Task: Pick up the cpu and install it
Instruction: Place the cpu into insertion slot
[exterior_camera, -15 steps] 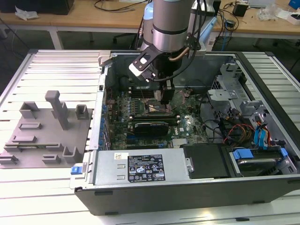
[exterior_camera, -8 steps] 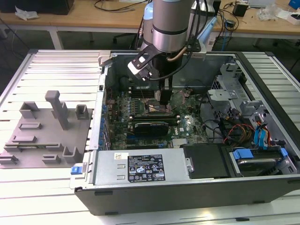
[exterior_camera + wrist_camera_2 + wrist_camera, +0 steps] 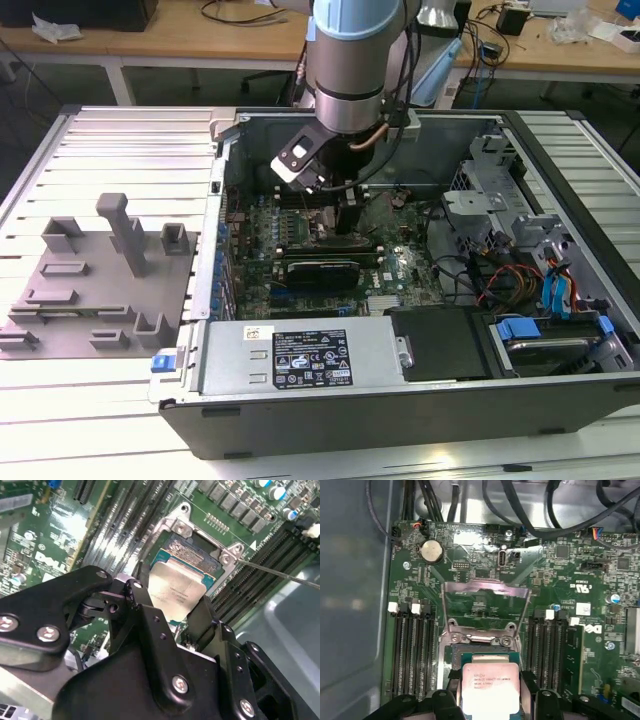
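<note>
The cpu, clamped in the gripper, hangs just above the open socket.
Light, stiff, probably fragile: hold by opposite edges only. In the exterior view the gripper is at 12 o'clock from the graphics card.

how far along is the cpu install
Pickup looks done: the gripper is shut on the flat square silver-grey cpu, holding it at the open socket on the green motherboard. Whether it is seated, I cannot tell. Left: the grip is not released and the metal retention frame stands open.
</note>
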Motion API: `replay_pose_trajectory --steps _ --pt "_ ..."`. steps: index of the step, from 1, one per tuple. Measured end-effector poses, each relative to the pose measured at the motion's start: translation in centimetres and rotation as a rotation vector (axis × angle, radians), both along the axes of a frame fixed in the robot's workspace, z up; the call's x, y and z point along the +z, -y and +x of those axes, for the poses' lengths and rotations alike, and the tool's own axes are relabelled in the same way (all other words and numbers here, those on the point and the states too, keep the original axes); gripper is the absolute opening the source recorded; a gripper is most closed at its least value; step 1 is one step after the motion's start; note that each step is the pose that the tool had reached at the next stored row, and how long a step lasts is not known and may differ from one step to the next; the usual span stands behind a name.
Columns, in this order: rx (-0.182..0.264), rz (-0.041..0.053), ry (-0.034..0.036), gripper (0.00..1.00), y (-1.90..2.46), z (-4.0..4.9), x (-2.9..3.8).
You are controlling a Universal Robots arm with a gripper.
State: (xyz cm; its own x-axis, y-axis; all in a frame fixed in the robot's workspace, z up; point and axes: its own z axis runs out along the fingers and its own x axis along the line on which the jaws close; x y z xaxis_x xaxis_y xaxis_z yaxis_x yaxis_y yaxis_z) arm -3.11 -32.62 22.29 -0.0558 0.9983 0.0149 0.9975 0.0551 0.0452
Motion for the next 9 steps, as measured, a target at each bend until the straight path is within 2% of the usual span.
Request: replay_pose_trajectory --steps 3,6,9 --pt "-0.007 -0.0014 0.0002 0.55 -0.17 0.0 -0.14" --pt "-0.027 -0.0119 -0.0001 0.55 -0.17 -0.02 -0.48" --pt "-0.035 -0.0155 -0.0013 0.55 -0.34 -0.07 -0.77"
